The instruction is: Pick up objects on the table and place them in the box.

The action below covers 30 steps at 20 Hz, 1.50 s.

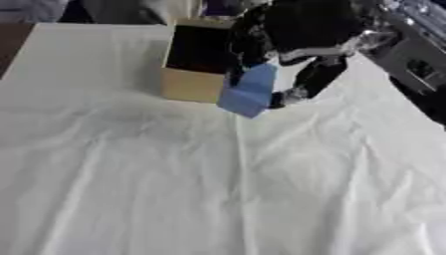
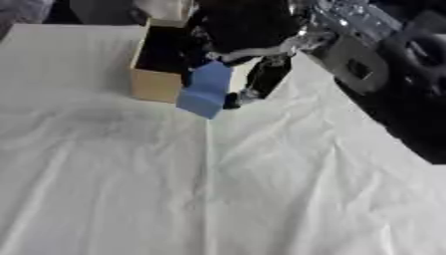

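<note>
An open cardboard box (image 1: 191, 82) stands at the far middle of the white-clothed table (image 1: 218, 189), its inside dark. My right hand (image 1: 296, 55) hangs just to the right of the box's near corner, fingers curled down around a light blue block (image 1: 248, 92). The block is tilted, held above the cloth and overlapping the box's right front corner. My left hand shows in neither view.
My right arm reaches in over the right side of the table. A dark brown surface (image 1: 10, 45) lies past the far left corner. The cloth is wrinkled, with a crease running down its middle.
</note>
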Tool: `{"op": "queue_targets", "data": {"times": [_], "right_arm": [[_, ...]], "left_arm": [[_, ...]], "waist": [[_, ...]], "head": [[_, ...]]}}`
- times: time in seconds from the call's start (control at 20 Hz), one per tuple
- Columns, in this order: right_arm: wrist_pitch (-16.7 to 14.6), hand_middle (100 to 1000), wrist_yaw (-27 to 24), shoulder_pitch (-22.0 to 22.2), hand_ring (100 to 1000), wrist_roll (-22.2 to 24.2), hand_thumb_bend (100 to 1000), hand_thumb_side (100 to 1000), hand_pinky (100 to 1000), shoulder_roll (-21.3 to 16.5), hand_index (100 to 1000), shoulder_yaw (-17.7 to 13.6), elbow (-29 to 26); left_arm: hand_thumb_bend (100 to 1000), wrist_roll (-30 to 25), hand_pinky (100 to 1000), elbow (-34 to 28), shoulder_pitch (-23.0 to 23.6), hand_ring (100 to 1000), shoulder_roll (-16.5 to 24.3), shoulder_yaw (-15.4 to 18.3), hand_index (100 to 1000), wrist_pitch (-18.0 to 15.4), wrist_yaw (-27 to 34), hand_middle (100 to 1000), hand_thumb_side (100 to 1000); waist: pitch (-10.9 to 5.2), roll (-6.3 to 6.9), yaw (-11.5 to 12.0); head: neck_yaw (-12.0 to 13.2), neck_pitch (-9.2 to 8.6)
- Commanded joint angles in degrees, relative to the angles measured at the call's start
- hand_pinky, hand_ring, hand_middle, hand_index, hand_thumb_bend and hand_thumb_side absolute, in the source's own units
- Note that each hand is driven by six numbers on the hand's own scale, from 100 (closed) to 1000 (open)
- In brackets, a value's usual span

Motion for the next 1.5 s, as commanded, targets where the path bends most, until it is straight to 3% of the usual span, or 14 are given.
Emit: {"op": "queue_targets", "data": {"times": [0.05, 0.25, 0.45, 0.75, 0.8, 1.15, 1.35, 1.5], "right_arm": [[-4.14, 475, 4.96, -2.42, 761, 0.16, 395, 100, 796, 2.15, 458, -3.83, 5.57], [-2.56, 481, 11.11, -5.01, 764, -4.97, 413, 170, 786, 7.06, 468, -7.29, 14.05], [-0.96, 485, 18.47, -7.59, 764, -9.44, 413, 166, 787, 12.37, 474, -11.41, 22.97], [2.30, 491, 33.52, -10.01, 770, -15.27, 416, 182, 787, 18.67, 480, -16.80, 34.89], [2.90, 491, 35.93, -10.16, 771, -16.49, 414, 150, 787, 19.37, 480, -17.69, 36.46], [4.93, 538, 48.70, -10.68, 785, -23.96, 417, 198, 790, 22.44, 511, -21.54, 43.51], [7.11, 531, 54.56, -11.04, 794, -25.72, 419, 217, 791, 23.43, 522, -22.62, 45.34], [9.68, 594, 57.93, -11.18, 813, -25.88, 420, 229, 799, 24.00, 590, -23.75, 46.62]], "left_arm": [[380, -0.10, 728, -0.97, -0.50, 578, 1.21, 0.38, 811, -0.05, 0.08, 546, 173], [378, -0.29, 728, -0.97, -0.67, 577, 0.96, 0.26, 810, -0.09, 0.33, 546, 174], [377, -0.60, 728, -0.97, -0.87, 577, 0.72, 0.08, 810, -0.15, 0.63, 546, 175], [375, -1.03, 728, -0.97, -1.10, 576, 0.41, -0.10, 809, -0.27, 1.08, 544, 177], [367, -1.08, 728, -0.97, -1.13, 575, 0.36, -0.11, 809, -0.27, 1.15, 544, 173], [372, -1.27, 729, -0.97, -1.23, 574, 0.15, -0.11, 808, -0.33, 1.44, 542, 179], [372, -1.36, 729, -0.97, -1.17, 574, 0.10, -0.14, 806, -0.33, 1.58, 541, 179], [372, -1.41, 729, -0.97, -1.13, 574, 0.05, -0.14, 806, -0.34, 1.66, 541, 180]], "waist": [[-1.28, 0.11, 0.24], [-1.11, 0.20, 0.68], [-0.92, 0.30, 1.26], [-0.38, 0.30, 2.36], [-0.28, 0.29, 2.49], [0.25, 0.28, 3.05], [0.36, 0.29, 3.24], [0.41, 0.32, 3.39]], "head": [[-0.66, -0.61], [-1.32, -0.87], [-2.22, -1.06], [-3.51, -1.48], [-3.71, -1.59], [-4.38, -2.01], [-4.68, -2.00], [-5.00, -2.02]]}}
